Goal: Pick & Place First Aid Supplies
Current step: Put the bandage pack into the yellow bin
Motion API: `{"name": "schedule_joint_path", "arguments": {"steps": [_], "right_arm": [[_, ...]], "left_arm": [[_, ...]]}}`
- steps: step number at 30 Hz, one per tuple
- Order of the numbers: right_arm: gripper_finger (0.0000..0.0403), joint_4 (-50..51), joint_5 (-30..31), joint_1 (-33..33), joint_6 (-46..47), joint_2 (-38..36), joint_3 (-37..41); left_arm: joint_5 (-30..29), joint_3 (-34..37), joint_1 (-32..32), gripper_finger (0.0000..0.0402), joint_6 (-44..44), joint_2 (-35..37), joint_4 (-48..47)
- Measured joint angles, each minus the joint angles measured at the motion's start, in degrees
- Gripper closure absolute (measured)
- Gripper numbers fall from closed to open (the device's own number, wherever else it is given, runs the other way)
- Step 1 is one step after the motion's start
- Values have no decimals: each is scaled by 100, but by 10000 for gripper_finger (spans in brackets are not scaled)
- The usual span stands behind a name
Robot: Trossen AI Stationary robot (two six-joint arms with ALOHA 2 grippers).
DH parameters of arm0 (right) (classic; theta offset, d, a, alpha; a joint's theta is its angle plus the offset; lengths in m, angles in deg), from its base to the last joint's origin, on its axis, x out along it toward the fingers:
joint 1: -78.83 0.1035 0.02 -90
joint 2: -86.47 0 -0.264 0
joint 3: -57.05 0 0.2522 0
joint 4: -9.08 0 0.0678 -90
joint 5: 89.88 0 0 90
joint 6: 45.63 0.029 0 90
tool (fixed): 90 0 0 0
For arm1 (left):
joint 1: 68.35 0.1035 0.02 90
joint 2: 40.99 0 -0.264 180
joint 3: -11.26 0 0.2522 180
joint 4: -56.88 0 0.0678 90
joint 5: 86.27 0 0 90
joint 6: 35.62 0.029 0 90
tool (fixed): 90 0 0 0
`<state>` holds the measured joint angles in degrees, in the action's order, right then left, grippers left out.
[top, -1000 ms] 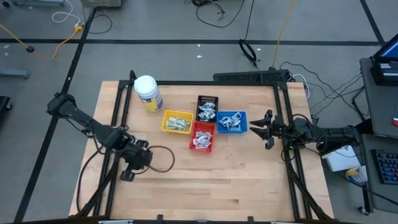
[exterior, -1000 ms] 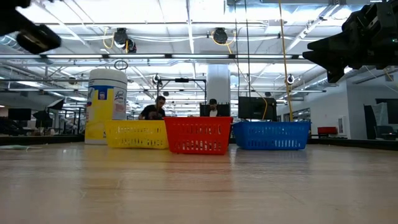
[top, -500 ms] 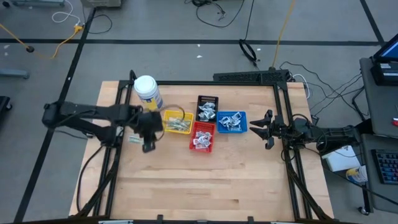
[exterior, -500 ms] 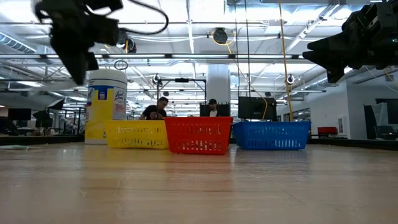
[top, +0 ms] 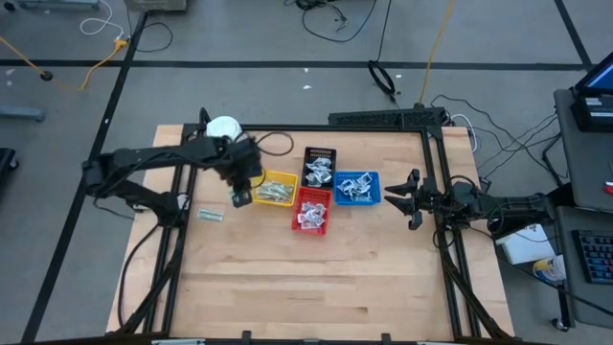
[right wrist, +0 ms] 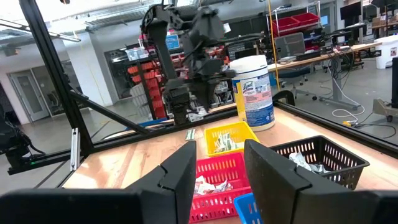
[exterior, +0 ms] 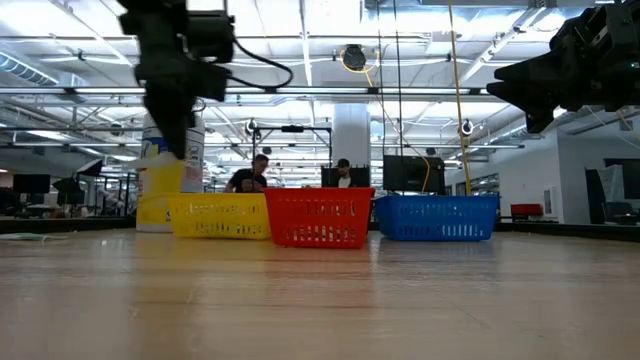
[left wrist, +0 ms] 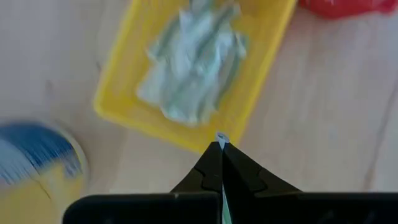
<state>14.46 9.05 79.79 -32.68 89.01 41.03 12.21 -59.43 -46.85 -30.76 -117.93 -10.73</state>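
Note:
My left gripper (top: pixel 239 196) hangs over the left end of the yellow tray (top: pixel 273 188), shut on a thin pale packet (left wrist: pixel 221 138). In the low view my left gripper (exterior: pixel 180 140) stands above the yellow tray (exterior: pixel 220 216), in front of the white jar (exterior: pixel 172 165). The yellow tray (left wrist: pixel 186 74) holds a heap of pale green-grey wrappers (left wrist: pixel 193 62). More first aid supplies fill the red (top: pixel 311 211), blue (top: pixel 357 188) and black (top: pixel 320 165) trays. One packet (top: pixel 211 214) lies flat on the table at the left. My right gripper (top: pixel 397 198) waits open at the table's right side. My left gripper pinches the thin packet between its two fingers. Only the packet's edge (left wrist: pixel 221 137) peeks out past the fingertips. The fingers point steeply down from above. The packet is lifted clear, above the yellow tray's rim; which part of it is held is hidden by the fingers.
The white jar with a yellow label (top: pixel 222 129) stands behind the yellow tray, partly under my left arm. Black frame rails (top: pixel 182 182) run along the table's left and right sides. Bare wood (top: pixel 316 278) spreads over the table's near half.
My left gripper has swung from the table's near left part toward the far edge and to the right, ending over the yellow tray's left end, and has rolled about its pointing line on the way. It has stayed shut.

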Motion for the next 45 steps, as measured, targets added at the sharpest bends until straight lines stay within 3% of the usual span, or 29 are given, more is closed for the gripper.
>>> {"name": "schedule_joint_path", "arguments": {"steps": [7, 14, 32, 38, 45], "right_arm": [[273, 0, 0, 2, 0, 0, 0], [273, 0, 0, 1, 2, 0, 2], [273, 0, 0, 0, 2, 0, 2], [273, 0, 0, 0, 2, 0, 2], [273, 0, 0, 0, 2, 0, 1]], "left_arm": [[-8, -1245, 114, 401, 938, -1152, -57], [-6, -2320, 112, 401, 1198, -2009, -440], [-103, -2331, -167, 396, 1471, -3027, -162], [-111, -2331, -166, 348, 1645, -3034, -160], [-98, -2335, -123, 234, 1796, -2958, -249]]}}
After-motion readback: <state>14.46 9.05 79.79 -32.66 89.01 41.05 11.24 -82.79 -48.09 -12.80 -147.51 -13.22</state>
